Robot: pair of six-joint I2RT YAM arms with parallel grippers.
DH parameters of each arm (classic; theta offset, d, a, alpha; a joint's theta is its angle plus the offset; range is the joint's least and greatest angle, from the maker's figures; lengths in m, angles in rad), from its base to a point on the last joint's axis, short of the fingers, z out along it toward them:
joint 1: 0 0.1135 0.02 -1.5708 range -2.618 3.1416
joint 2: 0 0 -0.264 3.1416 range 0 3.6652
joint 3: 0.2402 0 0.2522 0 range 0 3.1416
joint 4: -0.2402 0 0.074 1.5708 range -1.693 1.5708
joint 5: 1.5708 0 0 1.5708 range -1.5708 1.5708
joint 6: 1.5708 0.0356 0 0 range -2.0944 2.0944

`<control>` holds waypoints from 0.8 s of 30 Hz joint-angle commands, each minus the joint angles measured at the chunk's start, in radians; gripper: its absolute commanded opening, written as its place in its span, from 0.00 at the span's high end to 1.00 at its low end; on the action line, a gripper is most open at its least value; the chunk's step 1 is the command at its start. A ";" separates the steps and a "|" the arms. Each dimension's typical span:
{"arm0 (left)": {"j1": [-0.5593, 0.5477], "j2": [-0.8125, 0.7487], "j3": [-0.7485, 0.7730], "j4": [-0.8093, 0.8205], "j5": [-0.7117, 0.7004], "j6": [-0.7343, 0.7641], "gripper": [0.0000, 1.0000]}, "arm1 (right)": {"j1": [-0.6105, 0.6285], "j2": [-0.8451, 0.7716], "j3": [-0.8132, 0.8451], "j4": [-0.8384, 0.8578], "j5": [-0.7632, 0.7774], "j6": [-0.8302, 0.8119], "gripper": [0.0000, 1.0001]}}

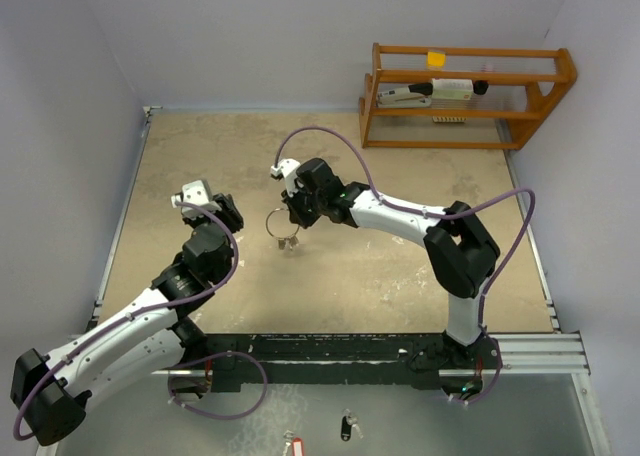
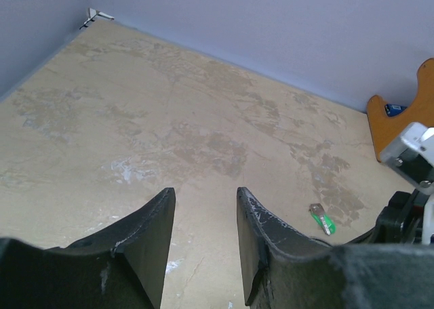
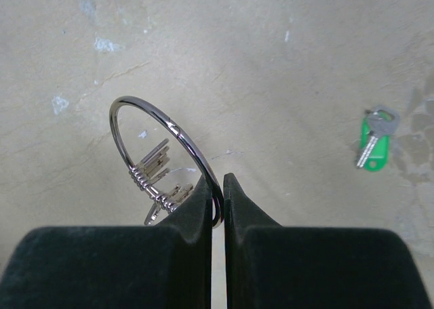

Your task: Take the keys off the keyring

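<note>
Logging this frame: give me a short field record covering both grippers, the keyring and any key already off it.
right gripper: shut on the keyring, pinching its large loop, which stands upright
left gripper: open, nothing between the fingers, over the table
on the ring: small silver pieces hanging from the loop
green-headed key: lying flat on the table, apart from the ring and from both grippers
status: green-headed key off; silver pieces remain on the ring
</note>
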 commanded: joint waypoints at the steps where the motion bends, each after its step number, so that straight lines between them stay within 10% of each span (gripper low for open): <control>1: 0.004 0.016 0.000 0.032 0.000 -0.036 0.61 | 0.013 0.036 0.042 0.013 -0.067 0.035 1.00; 5: 0.004 0.040 0.001 0.043 0.015 -0.048 0.61 | 0.013 0.092 0.073 0.009 -0.071 0.033 0.98; 15: 0.004 0.045 0.000 0.043 0.027 -0.059 0.61 | 0.012 0.161 0.129 0.007 -0.026 0.020 0.47; 24: 0.004 0.059 0.027 0.028 0.028 -0.038 0.55 | 0.014 -0.123 0.002 0.082 0.105 -0.048 0.37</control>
